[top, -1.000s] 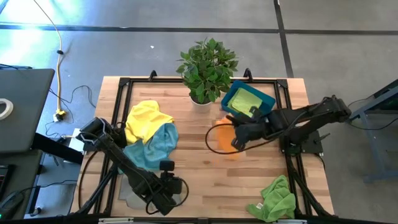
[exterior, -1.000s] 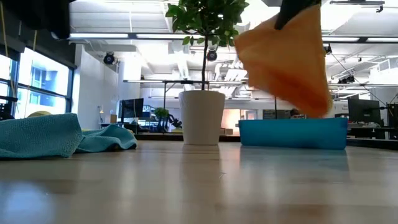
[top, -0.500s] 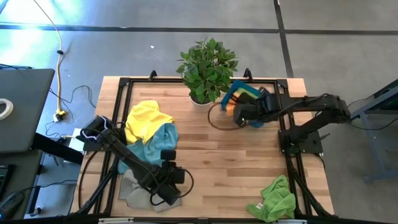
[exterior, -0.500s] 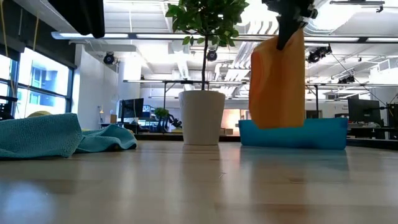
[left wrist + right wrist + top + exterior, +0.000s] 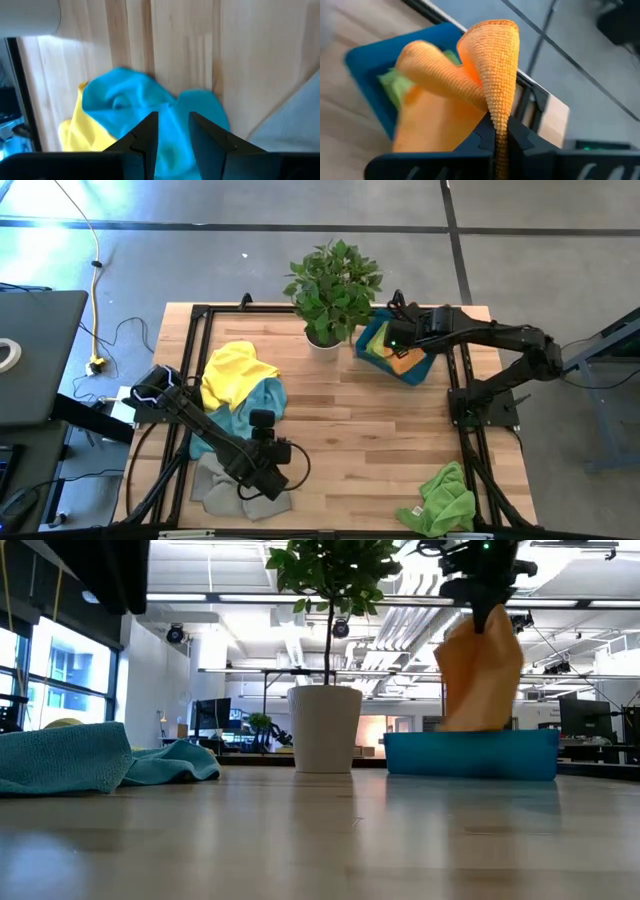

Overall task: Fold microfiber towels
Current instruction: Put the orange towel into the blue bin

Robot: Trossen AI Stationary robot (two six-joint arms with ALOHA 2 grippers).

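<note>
we judge the step in hand to be moving an unfolded towel: our right gripper point(image 5: 496, 131) is clamped on the orange towel point(image 5: 470, 75) and holds it hanging over the teal bin point(image 5: 385, 348), beside the potted plant point(image 5: 333, 285), its lower edge at the rim in the low view. a green towel point(image 5: 390, 81) already lies inside. the next move calls for carrying the cloth on to the right past the bin and keeping the fingers shut. our left gripper point(image 5: 171, 131), fingers a little apart and empty, hovers near the front edge over the grey towel point(image 5: 218, 485), facing the light blue towel point(image 5: 250, 412) and yellow towel point(image 5: 237, 370). another green towel point(image 5: 440, 500) lies at the front right corner.
</note>
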